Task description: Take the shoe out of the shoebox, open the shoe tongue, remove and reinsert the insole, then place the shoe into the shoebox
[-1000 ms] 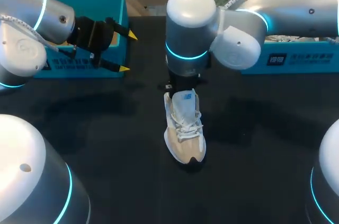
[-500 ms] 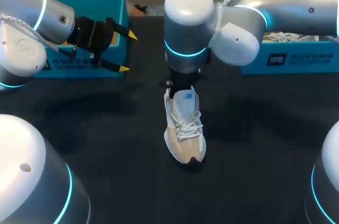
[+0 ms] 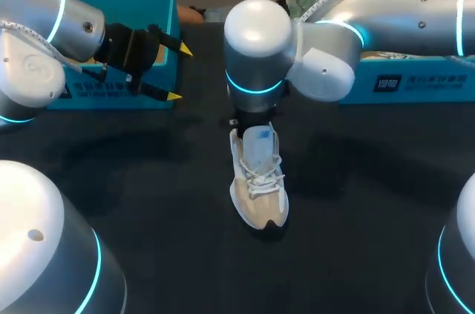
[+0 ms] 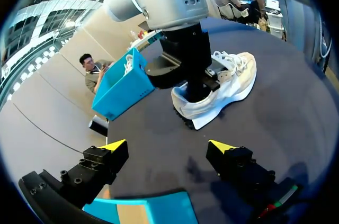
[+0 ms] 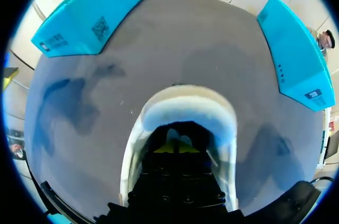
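you held the left gripper (image 3: 178, 73) far left by the left shoebox (image 3: 167, 10), fingers wide apart, clear of the work | the shoe (image 3: 256, 180) stood in the middle, toe near, outside the box | your right gripper (image 5: 177, 149) sat down inside its heel opening, tips together, likely for the insole; a pinch could not be confirmed

I count one white and beige lace-up sneaker (image 3: 256, 180) on the table. There are two open bright blue cardboard shoeboxes, the left shoebox (image 3: 82, 95) and the right shoebox (image 3: 415, 84). Two silver arms show: left arm (image 3: 44, 24), right arm (image 3: 386, 10).
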### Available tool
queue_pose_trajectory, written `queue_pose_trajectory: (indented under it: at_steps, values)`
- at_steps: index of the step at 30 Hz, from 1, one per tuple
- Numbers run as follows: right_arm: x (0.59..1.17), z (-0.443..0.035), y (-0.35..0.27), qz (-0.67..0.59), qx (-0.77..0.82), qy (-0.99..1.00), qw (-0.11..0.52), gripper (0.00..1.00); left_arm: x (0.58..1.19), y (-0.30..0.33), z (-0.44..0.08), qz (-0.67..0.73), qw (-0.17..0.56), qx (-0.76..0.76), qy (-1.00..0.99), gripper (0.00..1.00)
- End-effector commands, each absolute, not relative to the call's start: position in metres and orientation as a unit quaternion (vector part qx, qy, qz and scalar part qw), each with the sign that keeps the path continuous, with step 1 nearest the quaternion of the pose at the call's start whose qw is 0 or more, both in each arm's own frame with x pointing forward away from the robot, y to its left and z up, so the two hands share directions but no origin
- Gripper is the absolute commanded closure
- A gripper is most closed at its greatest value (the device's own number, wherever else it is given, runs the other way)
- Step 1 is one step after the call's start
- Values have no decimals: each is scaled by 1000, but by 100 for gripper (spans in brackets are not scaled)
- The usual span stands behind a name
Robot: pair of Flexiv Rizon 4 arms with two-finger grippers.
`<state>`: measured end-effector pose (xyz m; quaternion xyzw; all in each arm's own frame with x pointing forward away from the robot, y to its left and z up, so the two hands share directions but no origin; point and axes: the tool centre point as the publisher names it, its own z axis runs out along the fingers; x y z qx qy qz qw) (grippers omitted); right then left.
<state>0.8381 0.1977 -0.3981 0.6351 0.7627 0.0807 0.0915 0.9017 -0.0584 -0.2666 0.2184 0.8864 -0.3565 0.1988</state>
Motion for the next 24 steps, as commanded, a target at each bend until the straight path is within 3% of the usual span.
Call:
queue_pose_trajectory:
  at_steps: [1, 11, 24]
  values:
    - [842, -405, 201, 76, 636, 763, 87, 100, 901, -58, -266, -356, 199, 218, 887, 0]
    - [845, -386, 196, 78, 634, 760, 121, 100, 901, -58, -266, -356, 199, 218, 887, 0]
    - [852, -410, 199, 93, 635, 754, 140, 100, 901, -58, -266, -356, 199, 218, 887, 0]
